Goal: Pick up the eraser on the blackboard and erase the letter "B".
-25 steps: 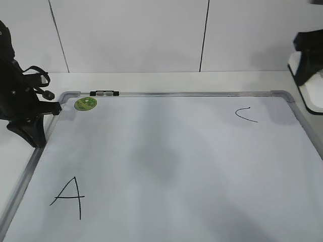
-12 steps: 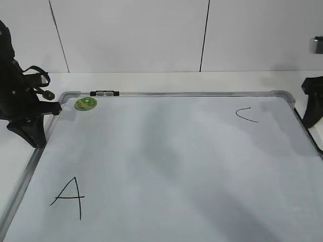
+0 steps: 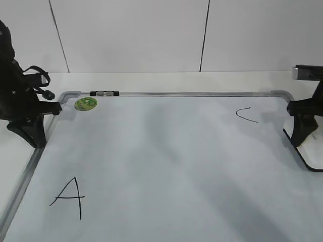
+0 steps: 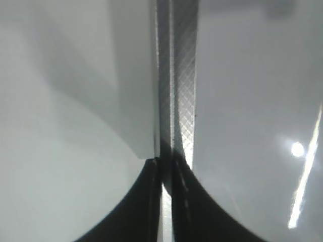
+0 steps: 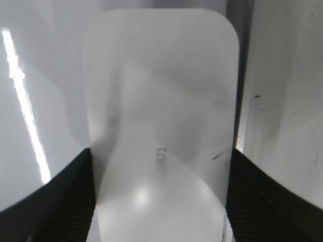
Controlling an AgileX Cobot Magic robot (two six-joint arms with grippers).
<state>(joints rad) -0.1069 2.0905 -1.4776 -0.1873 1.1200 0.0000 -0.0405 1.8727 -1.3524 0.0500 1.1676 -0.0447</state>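
Note:
The blackboard [image 3: 176, 161] is a white board with a grey frame, lying flat. A black "A" [image 3: 68, 196] is at the near left and a small "C" [image 3: 246, 115] at the far right. No letter "B" shows on it. My right gripper [image 3: 302, 143] is shut on the white eraser [image 3: 309, 154], which is still being lowered just above the board's right edge. In the right wrist view both fingers [image 5: 160, 171] press the sides of the eraser [image 5: 161, 75]. My left gripper [image 3: 35, 138] is shut and empty over the board's left frame [image 4: 176, 75].
A round green sticker [image 3: 85, 103] and a small black-and-silver clip [image 3: 104, 93] sit at the board's far left corner. A white table [image 3: 151, 80] surrounds the board, with a white panelled wall behind.
My right gripper has come down with the eraser from high at the right edge of the view to just above the board's right edge. The left arm has not moved.

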